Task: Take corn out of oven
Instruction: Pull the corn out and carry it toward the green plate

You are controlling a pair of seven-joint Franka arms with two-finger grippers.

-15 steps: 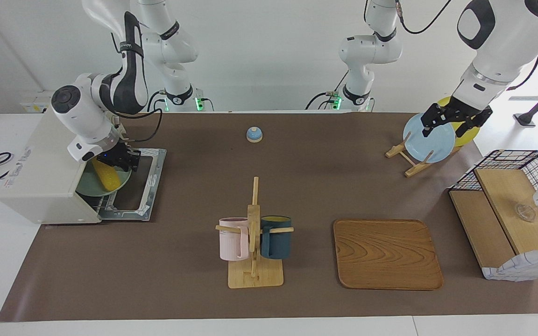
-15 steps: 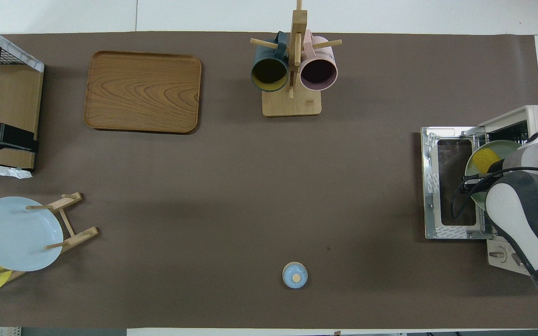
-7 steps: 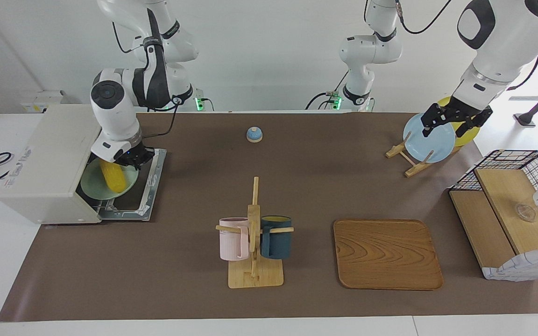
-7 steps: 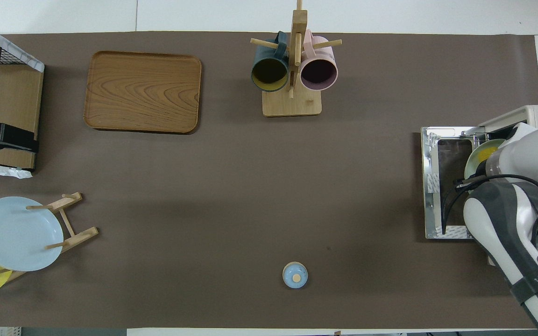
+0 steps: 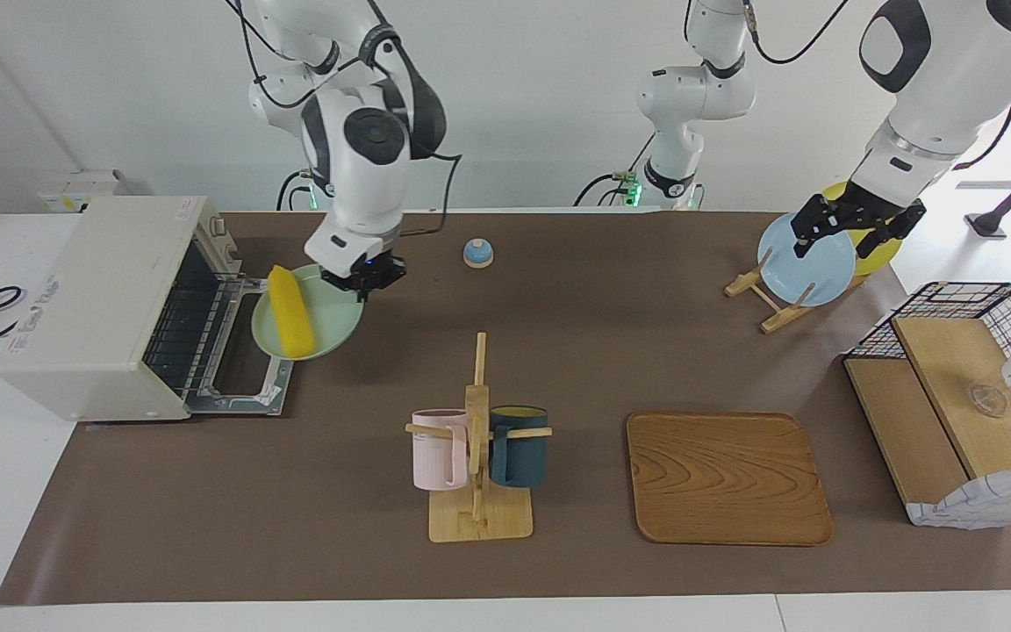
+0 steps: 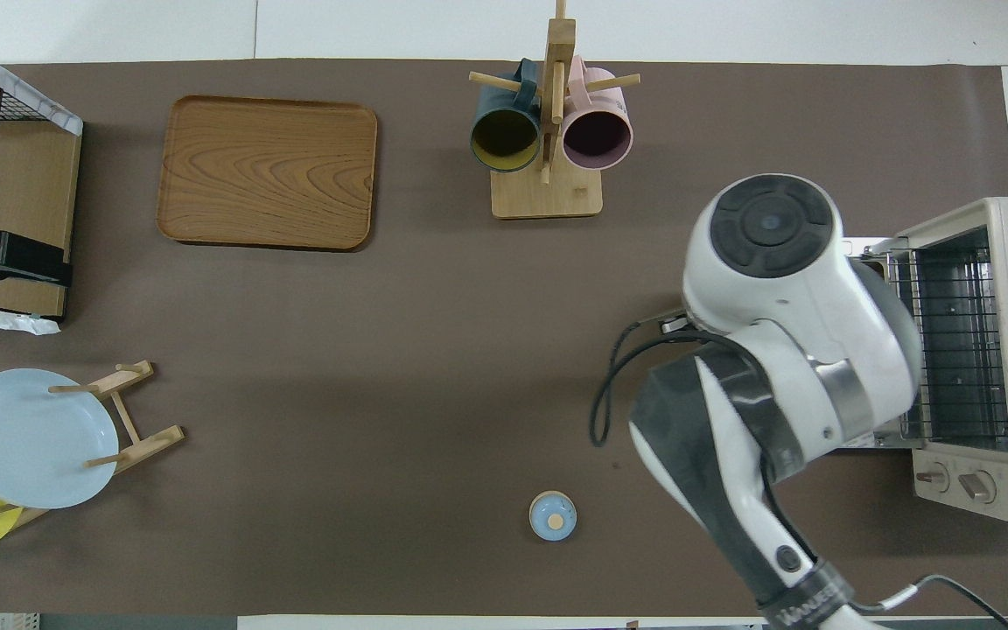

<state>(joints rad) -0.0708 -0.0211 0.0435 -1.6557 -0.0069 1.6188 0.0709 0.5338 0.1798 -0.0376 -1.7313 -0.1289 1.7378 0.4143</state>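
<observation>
The corn (image 5: 290,312) lies on a pale green plate (image 5: 327,329). My right gripper (image 5: 363,274) is shut on that plate's rim and holds it in the air just past the oven's open door (image 5: 242,379), outside the oven. The cream-white oven (image 5: 84,298) stands at the right arm's end of the table, its wire rack bare (image 6: 950,350). In the overhead view the right arm hides the plate and the corn. My left gripper (image 5: 848,235) waits, open and empty, high up beside the blue plate (image 5: 808,263) in the plate rack.
A small blue dome (image 5: 478,253) sits near the robots at mid table. A wooden mug rack (image 5: 477,491) holds a pink mug and a dark teal mug. A wooden tray (image 5: 725,478) lies beside it. A wire shelf basket (image 5: 953,404) stands at the left arm's end.
My right gripper has drawn the green plate with the corn out of the oven and carried it toward mid table. The left arm has not moved.
</observation>
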